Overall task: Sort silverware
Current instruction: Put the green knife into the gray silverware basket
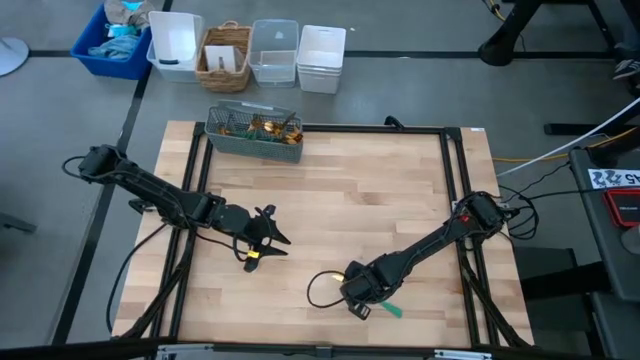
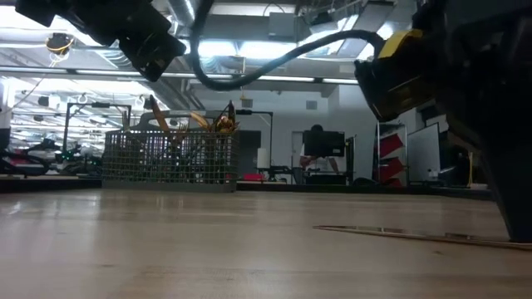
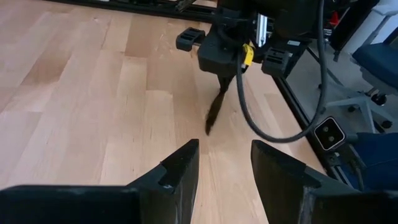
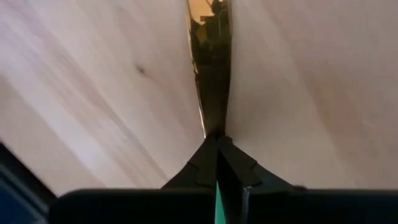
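Knife [image 4: 209,68] handle visible beside right hand [image 4: 217,152]

One wire basket [image 1: 240,140] of silverware [image 1: 272,127] stands at the table's [image 1: 340,210] far edge, one loose piece [image 1: 390,309] lies near, and several bins [image 1: 273,52] sit beyond.

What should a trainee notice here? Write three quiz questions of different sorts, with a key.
1. True or false: the left tool is shut.
2. Which tool grips the gold-headed utensil lying on the table: A, the left tool, or B, the right tool?
3. Fill in: the other silverware stands in a wire ____ at the table's far edge.
Key: 1 false, its fingers stand apart; 2 B; 3 basket.
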{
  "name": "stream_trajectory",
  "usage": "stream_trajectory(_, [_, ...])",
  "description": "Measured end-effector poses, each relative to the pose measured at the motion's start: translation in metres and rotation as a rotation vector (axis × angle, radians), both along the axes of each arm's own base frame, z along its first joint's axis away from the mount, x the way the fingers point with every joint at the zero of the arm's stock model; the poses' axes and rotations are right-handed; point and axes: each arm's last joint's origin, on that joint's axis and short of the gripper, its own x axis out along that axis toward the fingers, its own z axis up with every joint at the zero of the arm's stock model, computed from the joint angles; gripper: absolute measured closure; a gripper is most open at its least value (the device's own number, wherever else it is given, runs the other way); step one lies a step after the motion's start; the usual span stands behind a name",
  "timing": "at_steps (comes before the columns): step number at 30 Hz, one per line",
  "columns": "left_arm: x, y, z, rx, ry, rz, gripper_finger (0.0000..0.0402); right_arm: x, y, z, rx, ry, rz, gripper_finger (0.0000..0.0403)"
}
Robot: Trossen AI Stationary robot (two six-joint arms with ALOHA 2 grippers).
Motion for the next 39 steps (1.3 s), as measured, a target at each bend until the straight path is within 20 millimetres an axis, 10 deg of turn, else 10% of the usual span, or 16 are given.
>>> stream_trajectory(21, [0.038,-0.041,-0.027,-0.013,-0.218,-0.116,0.0263,-0.018,-0.004,0.062,0.016,-0.144,0.012,0.0398])
stream_trajectory(29, [0.083,-0.061,-0.057,0.140,-0.183,-0.167,0.0263,-0.050,0.010,0.096,-0.032,-0.237,0.074,0.0398])
stream_trajectory(39, [0.155,-0.081,-0.082,0.282,-0.194,-0.196,0.0263,-0.078,0.057,0.083,0.019,-0.218,0.117,0.0397])
